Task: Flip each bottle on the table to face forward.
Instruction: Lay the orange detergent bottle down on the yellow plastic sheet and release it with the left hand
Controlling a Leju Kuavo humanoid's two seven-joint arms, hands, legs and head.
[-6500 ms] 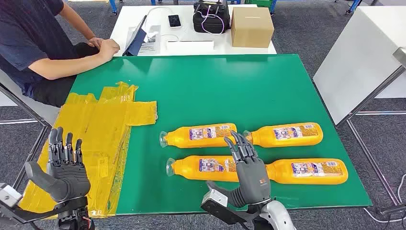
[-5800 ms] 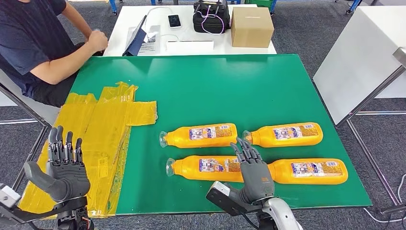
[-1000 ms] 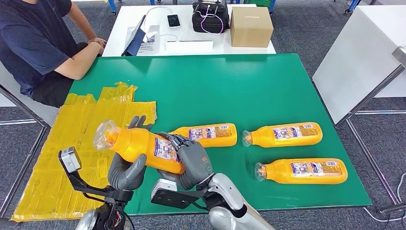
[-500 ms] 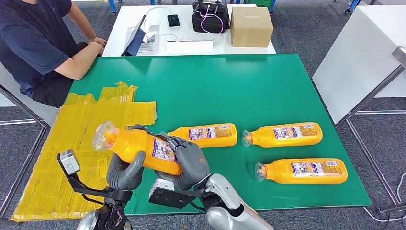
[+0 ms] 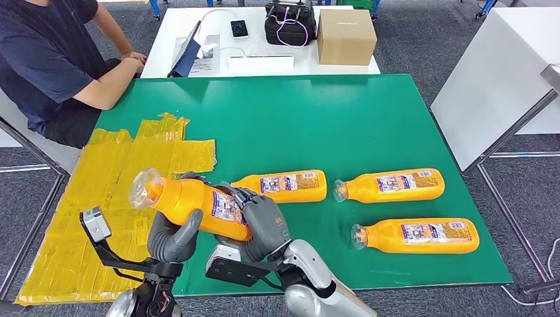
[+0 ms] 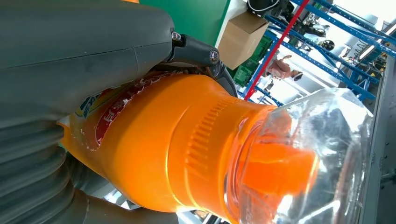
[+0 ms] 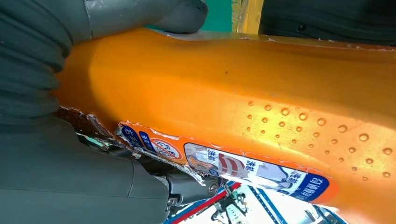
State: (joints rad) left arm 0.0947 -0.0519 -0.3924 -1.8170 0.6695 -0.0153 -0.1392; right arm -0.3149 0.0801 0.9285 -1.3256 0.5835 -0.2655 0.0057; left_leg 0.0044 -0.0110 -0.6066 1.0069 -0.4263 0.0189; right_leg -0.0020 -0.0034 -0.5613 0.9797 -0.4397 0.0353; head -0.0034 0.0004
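Bottle (image 5: 191, 203) lifted off table, gripped btwn left hand (image 5: 173, 236) & right hand (image 5: 263, 223) fingers.

Orange bottle (image 7: 243, 102) in right hand's fingers (image 7: 140, 14); label torn, raised dots

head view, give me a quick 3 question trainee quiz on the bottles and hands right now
1. True or false: the lifted bottle is held by both the left hand and the right hand.
2. How many bottles lie on the green table? A) two B) three C) four
3. Fill in: the lifted bottle's clear cap points toward the ____ sheet.

Key: 1 true; 2 B, the near-right bottle, far-right bottle and middle bottle; 3 yellow.
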